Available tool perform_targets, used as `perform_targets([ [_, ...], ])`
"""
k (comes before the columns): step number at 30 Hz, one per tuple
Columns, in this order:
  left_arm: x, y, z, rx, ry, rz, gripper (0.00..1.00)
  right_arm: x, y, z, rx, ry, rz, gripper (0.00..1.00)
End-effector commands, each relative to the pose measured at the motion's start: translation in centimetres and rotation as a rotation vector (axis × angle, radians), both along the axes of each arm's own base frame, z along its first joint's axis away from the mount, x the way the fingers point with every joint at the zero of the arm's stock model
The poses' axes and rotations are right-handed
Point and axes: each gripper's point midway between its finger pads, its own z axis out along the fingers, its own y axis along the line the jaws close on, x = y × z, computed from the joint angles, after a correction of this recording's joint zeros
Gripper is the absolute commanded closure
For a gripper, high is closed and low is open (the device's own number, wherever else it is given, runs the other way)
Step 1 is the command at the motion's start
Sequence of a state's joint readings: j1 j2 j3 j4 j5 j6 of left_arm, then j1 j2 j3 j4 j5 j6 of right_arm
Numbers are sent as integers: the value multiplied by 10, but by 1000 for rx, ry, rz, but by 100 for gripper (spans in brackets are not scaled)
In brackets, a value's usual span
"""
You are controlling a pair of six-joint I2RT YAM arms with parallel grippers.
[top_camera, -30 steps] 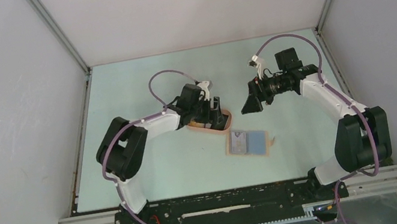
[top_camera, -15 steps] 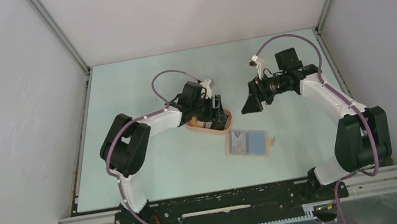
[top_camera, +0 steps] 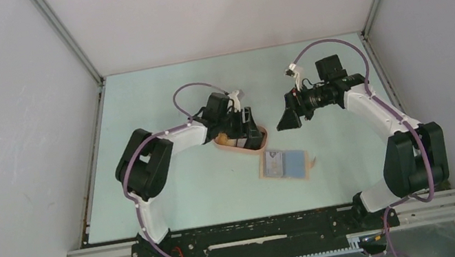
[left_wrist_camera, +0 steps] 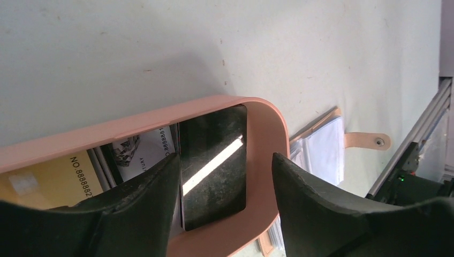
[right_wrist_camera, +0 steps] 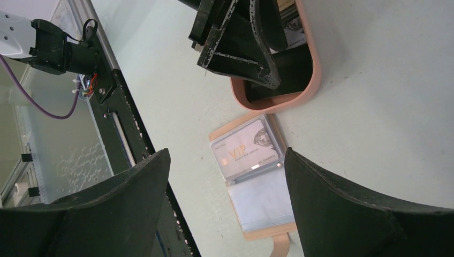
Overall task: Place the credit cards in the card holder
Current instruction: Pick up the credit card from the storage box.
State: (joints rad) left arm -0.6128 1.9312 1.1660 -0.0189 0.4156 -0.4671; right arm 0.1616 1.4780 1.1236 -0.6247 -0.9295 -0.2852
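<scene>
Several credit cards lie in a peach oval tray (left_wrist_camera: 265,155): a glossy black card (left_wrist_camera: 214,182) at its end, a white printed card (left_wrist_camera: 144,152) and a yellow card (left_wrist_camera: 43,179) beside it. My left gripper (left_wrist_camera: 225,159) is low over the tray (top_camera: 239,144) and open. One finger sits inside at the black card's edge, the other outside the tray's end wall. The tan card holder (right_wrist_camera: 257,182) lies unfolded on the table with a silver VIP card (right_wrist_camera: 246,150) in one clear sleeve. My right gripper (right_wrist_camera: 227,155) hangs open above the card holder (top_camera: 284,163), holding nothing.
The holder's strap with its snap stud (left_wrist_camera: 379,141) lies flat on the table beside the tray. A black rail (right_wrist_camera: 123,134) runs along the table's near edge. Grey walls close in the pale green table (top_camera: 158,105) on three sides.
The left gripper's jaws have narrowed somewhat and it has shifted slightly sideways over the tray's right end. The right arm has not moved.
</scene>
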Motion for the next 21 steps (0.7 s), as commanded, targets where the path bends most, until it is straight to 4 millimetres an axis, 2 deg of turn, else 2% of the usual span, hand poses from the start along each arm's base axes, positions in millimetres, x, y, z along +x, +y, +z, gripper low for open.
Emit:
perform_targets([
  [1, -10, -13, 10, -93, 31, -32, 33, -1, 0, 9, 24, -27, 15, 13],
  [9, -14, -18, 26, -178, 27, -28, 39, -2, 0, 9, 26, -26, 15, 13],
  [21, -24, -26, 33, -266, 57, -69, 42, -1, -1, 10, 29, -24, 11, 13],
])
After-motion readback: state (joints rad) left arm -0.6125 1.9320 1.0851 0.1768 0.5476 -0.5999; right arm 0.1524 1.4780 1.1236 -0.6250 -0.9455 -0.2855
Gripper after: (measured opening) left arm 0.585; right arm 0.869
